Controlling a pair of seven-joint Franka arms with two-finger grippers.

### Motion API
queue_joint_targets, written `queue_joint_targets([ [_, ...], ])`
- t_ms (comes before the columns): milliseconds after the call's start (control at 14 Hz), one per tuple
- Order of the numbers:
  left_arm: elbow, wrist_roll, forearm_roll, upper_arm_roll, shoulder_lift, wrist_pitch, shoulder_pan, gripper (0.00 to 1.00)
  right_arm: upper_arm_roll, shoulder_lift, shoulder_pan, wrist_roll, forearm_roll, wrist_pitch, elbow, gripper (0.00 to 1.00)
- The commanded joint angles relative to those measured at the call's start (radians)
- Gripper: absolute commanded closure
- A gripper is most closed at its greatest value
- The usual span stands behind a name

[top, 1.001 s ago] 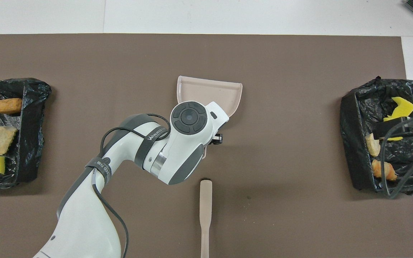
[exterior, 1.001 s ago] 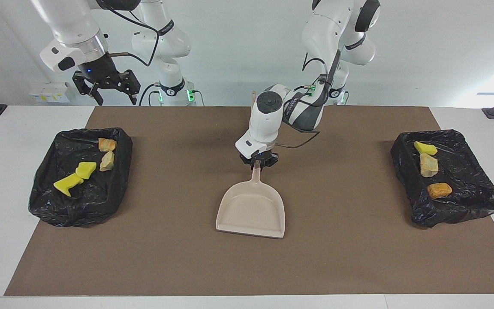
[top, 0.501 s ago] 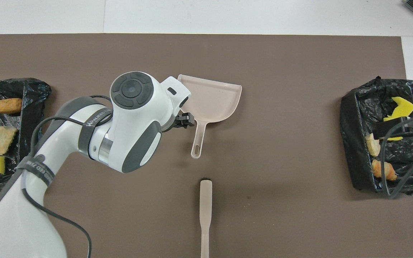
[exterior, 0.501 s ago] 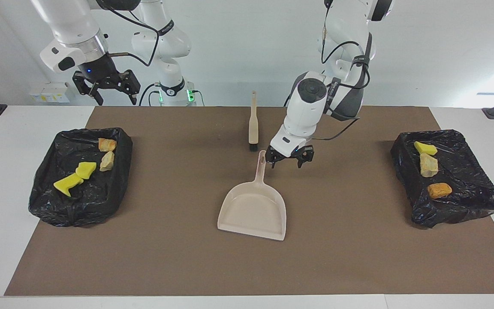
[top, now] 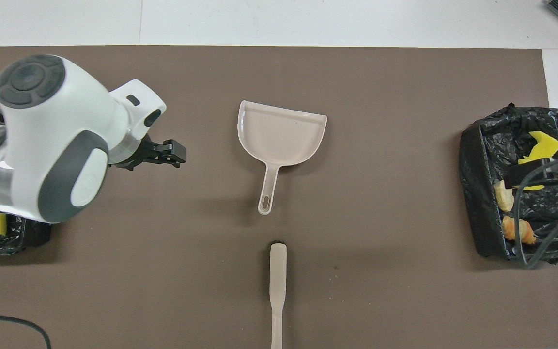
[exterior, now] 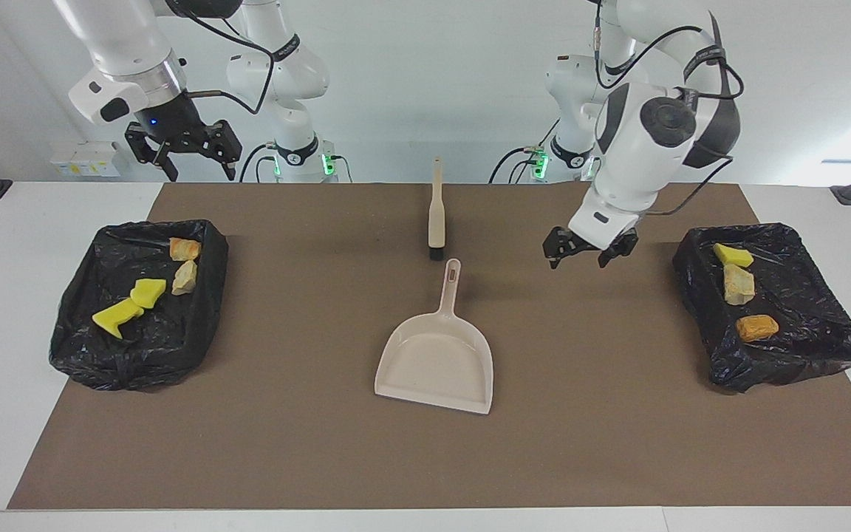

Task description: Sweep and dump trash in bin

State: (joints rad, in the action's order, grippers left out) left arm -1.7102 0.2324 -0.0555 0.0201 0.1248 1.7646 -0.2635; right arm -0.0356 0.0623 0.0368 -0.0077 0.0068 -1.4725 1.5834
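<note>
seven scraps (exterior: 739, 284), two bins (exterior: 817, 332)

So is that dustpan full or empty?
Empty: the dustpan lies flat on the mat, its beige scoop bare, with no scraps inside.

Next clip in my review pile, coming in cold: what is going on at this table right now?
Nothing is held. The beige dustpan lies empty mid-mat, the brush nearer the robots. The left gripper, open, hangs over bare mat between the dustpan and the bin at the left arm's end. The right gripper, open, waits raised by the other bin. All the trash lies in the bins: three scraps in one, four in the other.
</note>
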Motion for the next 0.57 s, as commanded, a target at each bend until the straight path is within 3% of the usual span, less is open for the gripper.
queue_joint_targets([
  [0, -0.06, -0.085, -0.01, 0.008, -0.08, -0.034, 0.055, 0.0, -0.004, 0.022, 0.009, 0.009, 0.016, -0.011, 0.026, 0.0],
  [501, -0.106, -0.188, 0.052, 0.006, -0.191, -0.063, 0.142, 0.0, -0.004, 0.022, 0.009, 0.009, 0.016, -0.011, 0.026, 0.0],
])
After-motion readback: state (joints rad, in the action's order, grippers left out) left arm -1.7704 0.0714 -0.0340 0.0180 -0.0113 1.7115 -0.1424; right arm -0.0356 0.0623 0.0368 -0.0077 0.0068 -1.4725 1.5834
